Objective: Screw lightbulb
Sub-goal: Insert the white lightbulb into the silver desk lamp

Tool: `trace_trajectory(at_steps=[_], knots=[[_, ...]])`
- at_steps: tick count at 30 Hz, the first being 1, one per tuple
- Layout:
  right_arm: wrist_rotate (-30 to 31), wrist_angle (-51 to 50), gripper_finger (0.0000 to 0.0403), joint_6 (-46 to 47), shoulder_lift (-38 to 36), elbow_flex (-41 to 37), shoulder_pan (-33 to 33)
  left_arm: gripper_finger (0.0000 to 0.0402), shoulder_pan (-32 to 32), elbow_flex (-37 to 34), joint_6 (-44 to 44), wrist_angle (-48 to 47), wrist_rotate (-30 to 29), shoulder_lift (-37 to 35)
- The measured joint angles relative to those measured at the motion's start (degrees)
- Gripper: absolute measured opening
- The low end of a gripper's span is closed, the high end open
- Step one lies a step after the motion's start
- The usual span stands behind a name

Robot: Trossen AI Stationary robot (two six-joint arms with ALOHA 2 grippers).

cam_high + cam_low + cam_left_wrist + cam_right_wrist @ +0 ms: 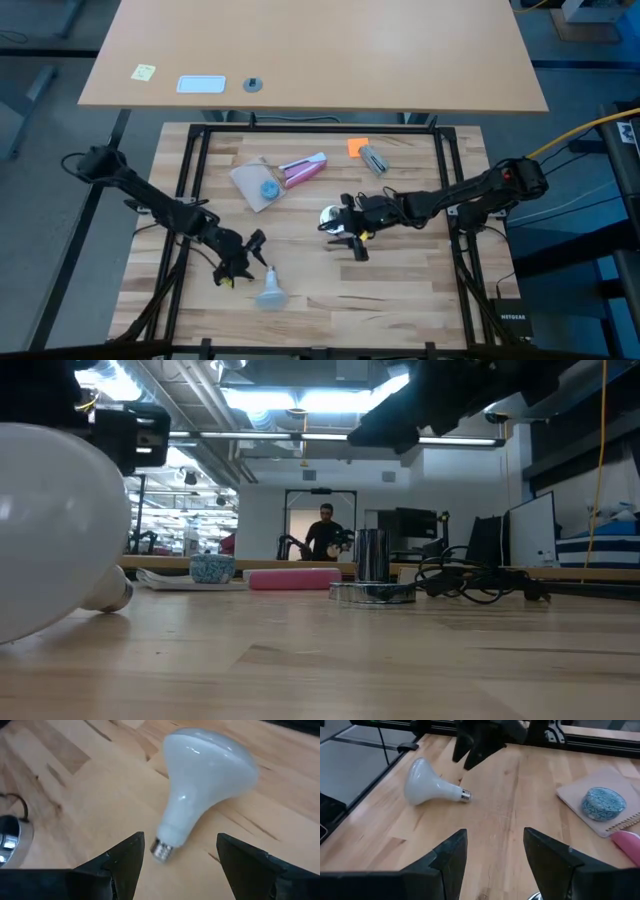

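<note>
- I am watching the lightbulb (271, 291) lying on its side on the wooden surface (400, 290), just beyond the left hand (243, 258), its screw base pointing back toward that hand.
- My left hand (179, 857) is hovering with its fingers spread wide and nothing between them; the bulb's grey base (161, 851) is sitting near the gap but is touching neither finger.
- My right hand (345, 237) is standing about half open and gripping nothing, well apart from the lightbulb (431, 784), which is lying far ahead of it.
- The silvery socket (330, 216) is sitting just beside the right hand; from above the hand is partly covering it, and in the right wrist view only its rim (11, 840) is showing, cut off at the frame edge.
- In the low view the lightbulb (50, 530) is looming so close that its edge is running out of frame, and both hands are mostly cropped away overhead.
- A person (325, 532) is standing far behind the surface, too small to make out.
</note>
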Motion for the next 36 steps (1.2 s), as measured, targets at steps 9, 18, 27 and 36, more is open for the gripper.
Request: trace_trajectory(at_steps=[9, 18, 27, 36], knots=[[4.8, 0.4, 0.0198, 0.0, 0.0, 0.0, 3.7, 0.0241, 0.0, 4.8, 9.9, 1.7, 0.7, 9.9], [5.1, 0.4, 0.0198, 0.0, 0.0, 0.0, 4.2, 0.0241, 0.2, 10.5, 17.1, 1.4, 2.0, 20.8], [5.6, 0.5, 0.0198, 0.0, 0.0, 0.0, 4.1, 0.0232, 1.3, 12.2, 15.8, 1.6, 6.7, 23.6], [10.6, 1.9, 0.0198, 0.0, 0.0, 0.0, 4.1, 0.0138, 1.3, 12.2, 6.0, 1.7, 6.7, 23.6]])
